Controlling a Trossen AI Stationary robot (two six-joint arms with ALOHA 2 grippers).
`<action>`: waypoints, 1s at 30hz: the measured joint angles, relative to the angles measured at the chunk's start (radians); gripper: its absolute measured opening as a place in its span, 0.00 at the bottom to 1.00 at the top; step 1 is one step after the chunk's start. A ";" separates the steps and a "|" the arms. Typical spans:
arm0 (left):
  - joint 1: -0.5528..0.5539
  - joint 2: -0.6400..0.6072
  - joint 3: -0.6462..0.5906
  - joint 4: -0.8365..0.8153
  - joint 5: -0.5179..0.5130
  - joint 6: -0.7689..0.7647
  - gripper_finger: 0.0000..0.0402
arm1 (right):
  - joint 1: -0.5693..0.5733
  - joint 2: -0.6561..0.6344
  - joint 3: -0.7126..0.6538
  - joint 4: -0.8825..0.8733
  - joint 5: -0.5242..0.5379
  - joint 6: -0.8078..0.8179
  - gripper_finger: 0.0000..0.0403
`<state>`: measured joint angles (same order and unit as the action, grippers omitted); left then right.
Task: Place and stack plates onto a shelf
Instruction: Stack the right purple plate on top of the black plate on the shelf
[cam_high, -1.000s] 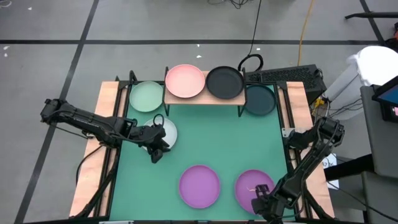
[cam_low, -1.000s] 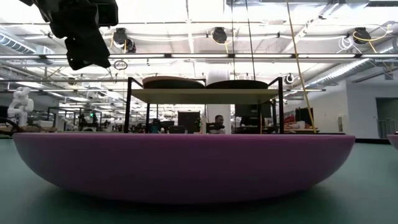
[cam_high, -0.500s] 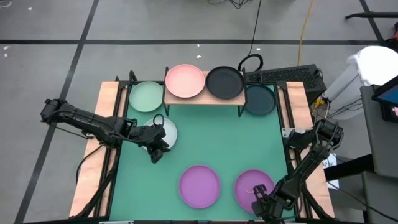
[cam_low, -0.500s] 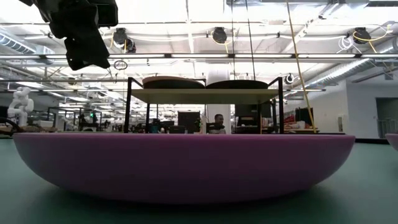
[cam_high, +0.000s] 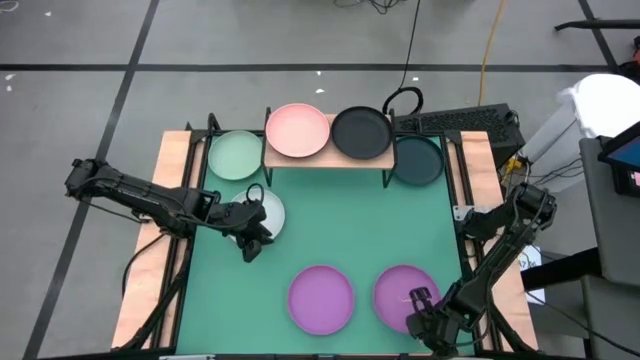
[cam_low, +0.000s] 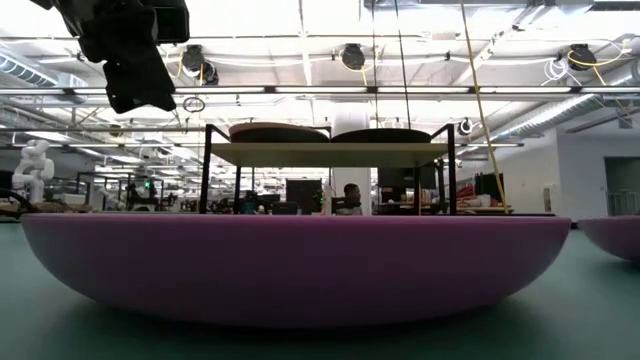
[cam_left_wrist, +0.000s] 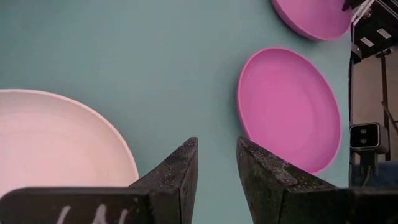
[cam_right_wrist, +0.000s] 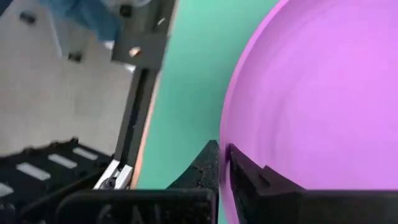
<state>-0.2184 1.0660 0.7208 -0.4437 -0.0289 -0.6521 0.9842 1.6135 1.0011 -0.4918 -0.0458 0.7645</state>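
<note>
- right gripper (cam_high: 424, 318) is sitting at the near right corner of the table, fingers pinched onto the rim of the right purple plate (cam_high: 402, 293); the right wrist view is showing the rim (cam_right_wrist: 225, 155) clamped between the two fingers, with most of that plate cut off by the frame
- left gripper (cam_high: 250, 243) is hovering just off the near edge of the pale white-blue plate (cam_high: 265, 212), fingers nearly together with a thin gap, holding nothing; the left arm is covering part of that plate from above
- the second purple plate (cam_high: 321, 298) is lying flat near the front middle, and in the low view it is filling the foreground (cam_low: 300, 265) and hiding the table behind it
- shelf (cam_high: 327, 160) is standing at the far edge, carrying the pink plate (cam_high: 297, 130) and a black plate (cam_high: 361, 132) side by side; from the low view only their thin edges are showing
- mint green plate (cam_high: 237, 155) is lying on the table just left of the shelf
- dark teal plate (cam_high: 418, 161) is lying just right of the shelf, one side tucked under the board
- can't tell whether any of these are stacks or single plates
</note>
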 joint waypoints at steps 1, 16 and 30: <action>0.000 0.000 0.000 0.000 -0.004 0.001 0.29 | -0.004 -0.019 0.000 -0.016 0.013 0.009 0.00; 0.001 0.000 0.000 0.000 -0.065 0.030 0.29 | -0.224 -0.133 0.183 -0.333 0.050 -0.230 0.00; 0.001 0.000 0.000 0.000 -0.126 0.055 0.29 | -0.350 -0.134 0.417 -0.567 0.134 -0.319 0.00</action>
<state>-0.2176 1.0664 0.7208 -0.4435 -0.1546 -0.5970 0.6344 1.4799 1.4185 -1.0590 0.0881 0.4460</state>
